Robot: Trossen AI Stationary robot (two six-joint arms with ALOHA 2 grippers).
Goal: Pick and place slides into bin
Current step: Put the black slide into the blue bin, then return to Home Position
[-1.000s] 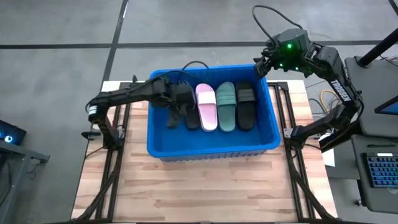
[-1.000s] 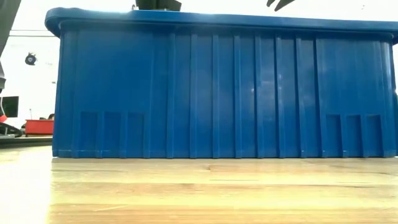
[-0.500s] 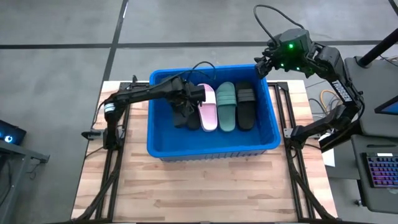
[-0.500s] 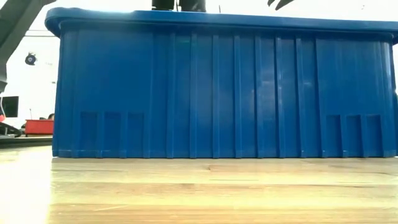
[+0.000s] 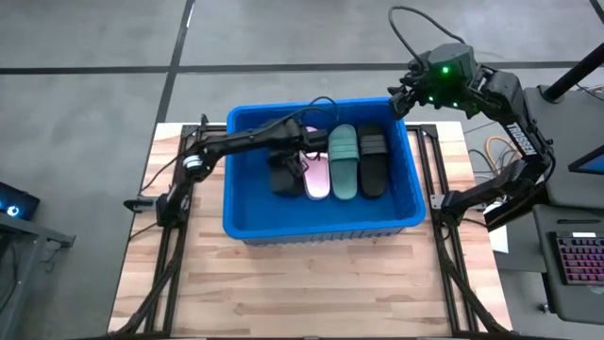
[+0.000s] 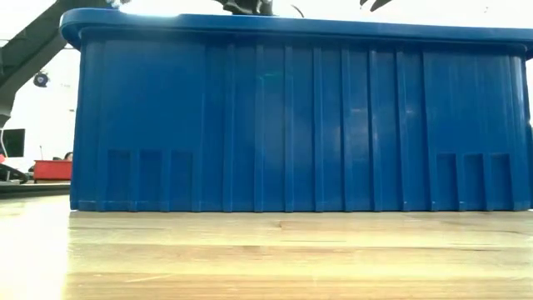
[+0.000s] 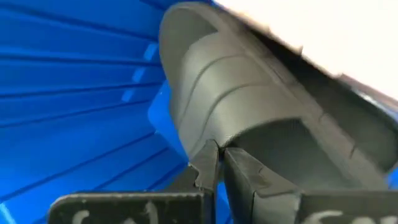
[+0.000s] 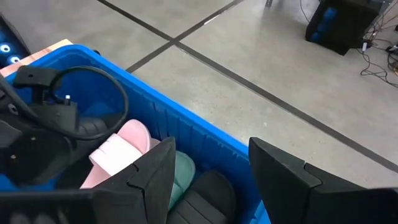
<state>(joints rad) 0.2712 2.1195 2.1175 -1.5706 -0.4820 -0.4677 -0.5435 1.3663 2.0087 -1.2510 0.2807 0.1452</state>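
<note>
Slides lie in the bin [image 5: 247,227] at frame centre; left gripper [image 5: 288,168] jaws clamp a black slide [image 7: 249,118]; right gripper [image 5: 400,94], upper right, gapes empty.

From table height the bin [image 6: 300,117] wall hides every slide inside; overhead, the left hand [image 5: 288,161] covers most of the black slide [image 5: 283,179] beneath it.

My table [image 5: 283,283] is pale wood planks on a black frame, standing on a grey floor [image 5: 94,57] crossed by dark seams. A keyboard [image 5: 578,260] sits off to one side. Beyond, a red tray [image 6: 52,169] rests low.
</note>
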